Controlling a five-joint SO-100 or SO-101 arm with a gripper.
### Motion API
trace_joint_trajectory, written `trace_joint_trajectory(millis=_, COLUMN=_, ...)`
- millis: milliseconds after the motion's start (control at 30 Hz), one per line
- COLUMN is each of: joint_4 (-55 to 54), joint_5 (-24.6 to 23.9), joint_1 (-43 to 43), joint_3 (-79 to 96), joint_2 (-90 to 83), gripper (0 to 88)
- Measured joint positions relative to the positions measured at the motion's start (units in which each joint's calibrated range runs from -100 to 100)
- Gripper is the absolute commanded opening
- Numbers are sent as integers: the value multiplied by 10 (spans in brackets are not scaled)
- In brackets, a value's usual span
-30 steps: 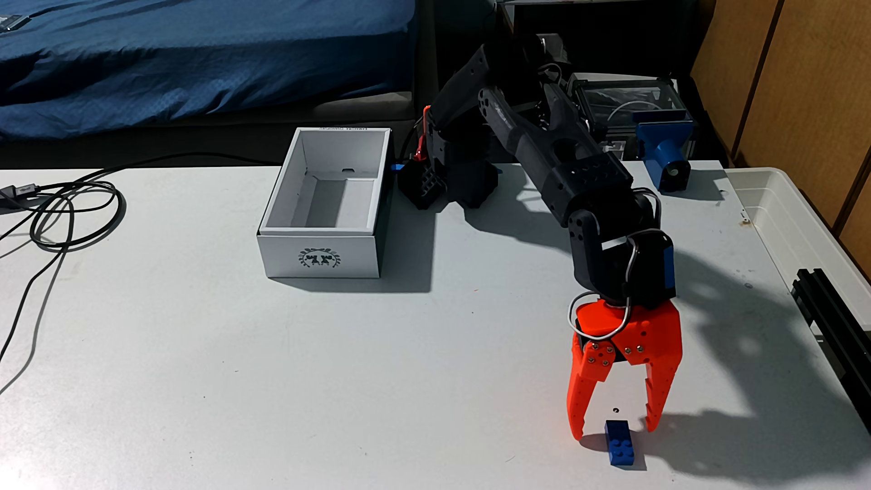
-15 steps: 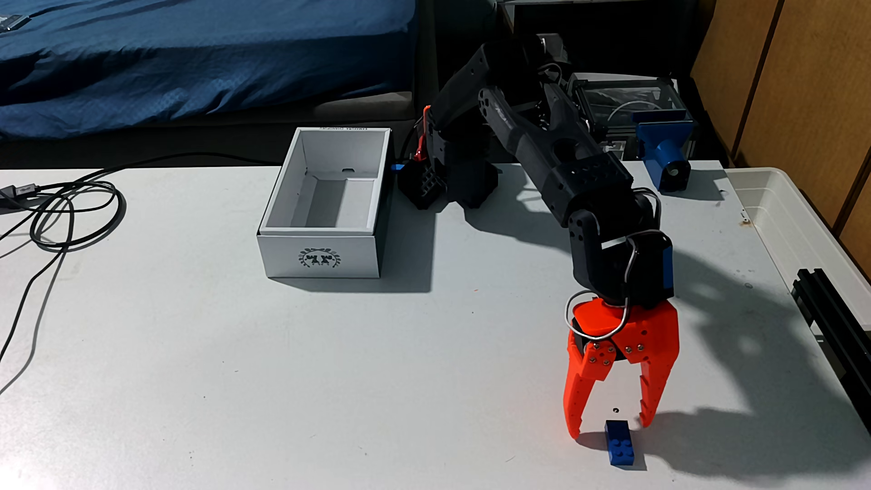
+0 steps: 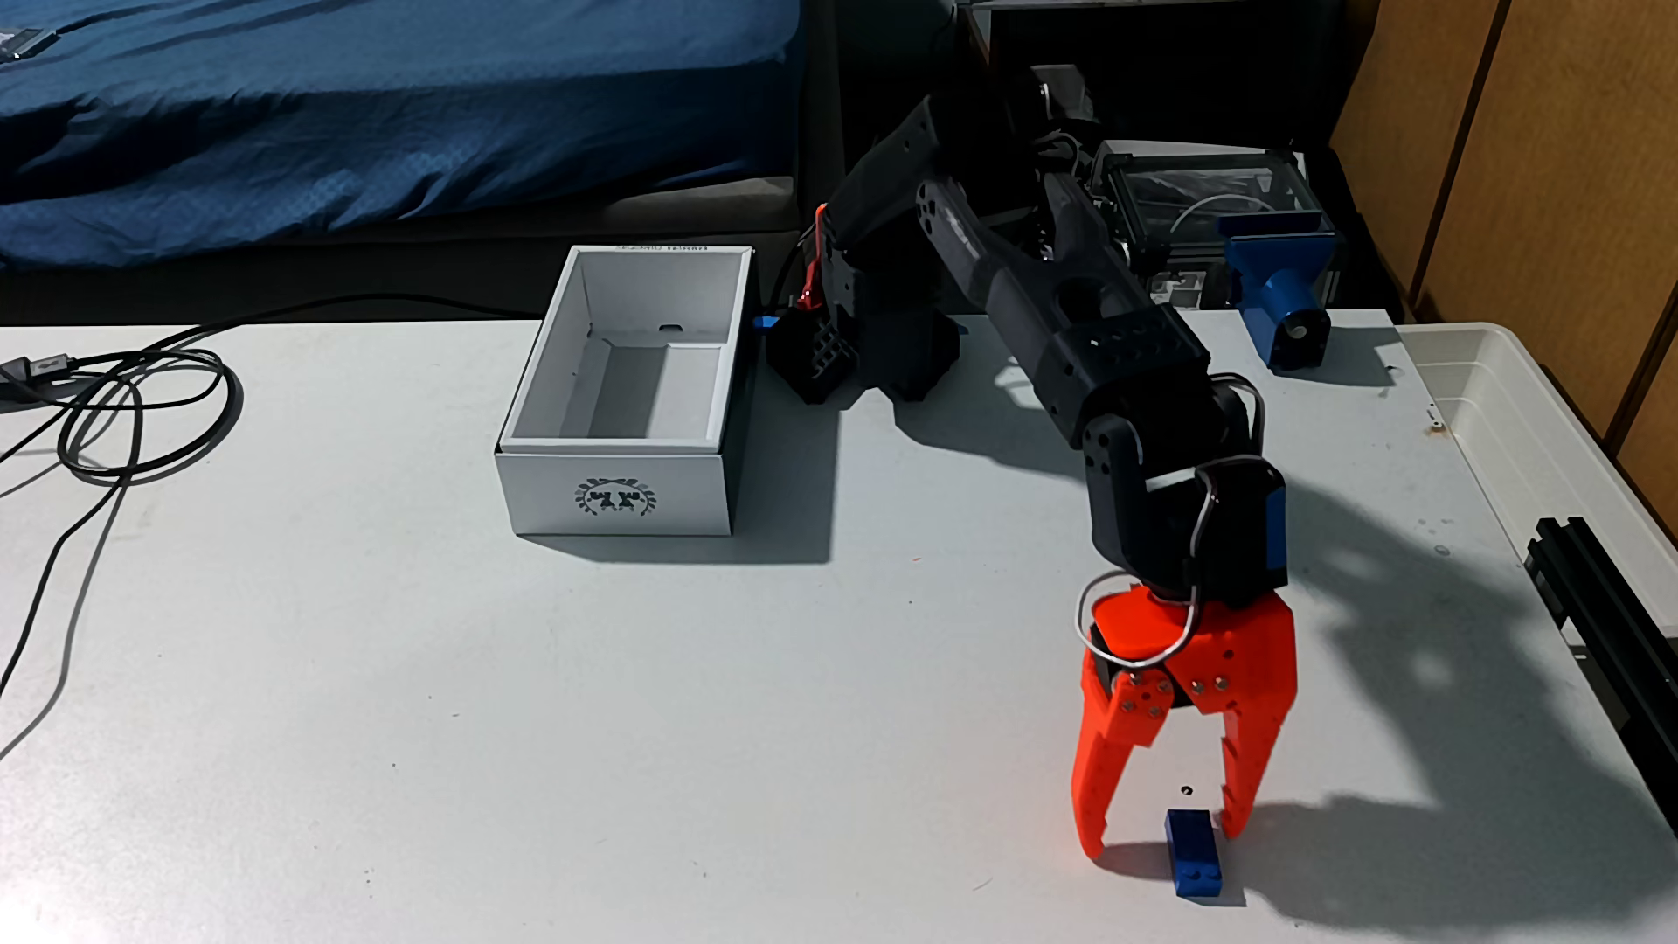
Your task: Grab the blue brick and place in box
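Observation:
In the fixed view the small blue brick [image 3: 1195,856] lies on the white table near its front edge, at the lower right. My orange gripper [image 3: 1164,842] points down with its fingers partly open. The left fingertip sits left of the brick and the right fingertip just behind its far right end, so the brick's far end lies between them; nothing is gripped. The white box [image 3: 614,495] with the dark wreath emblem on its front stands open-topped far to the left, beside the arm's black base, and looks empty.
Coiled black cables [image 3: 118,408] lie at the table's left. A larger blue device [image 3: 1276,290] stands at the back right. A translucent white tub [image 3: 1507,408] and a black metal rail [image 3: 1607,599] sit along the right edge. A blue-covered bed lies beyond the table.
The gripper has shifted left and slightly lower, toward the table, still open. Its fingertips now sit closer around the brick's far end. The brick and box have not moved.

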Motion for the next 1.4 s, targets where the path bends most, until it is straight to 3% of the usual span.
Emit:
trace_joint_trajectory(millis=667, joint_4=36, joint_5=1, joint_1=2, joint_3=-31, joint_2=16, gripper=260)
trace_joint_trajectory(millis=1200, joint_4=90, joint_5=1, joint_1=11, joint_3=-50, joint_2=19, gripper=10)
trace_joint_trajectory(millis=1400, joint_4=95, joint_5=5, joint_1=13, joint_3=-51, joint_2=19, gripper=8)
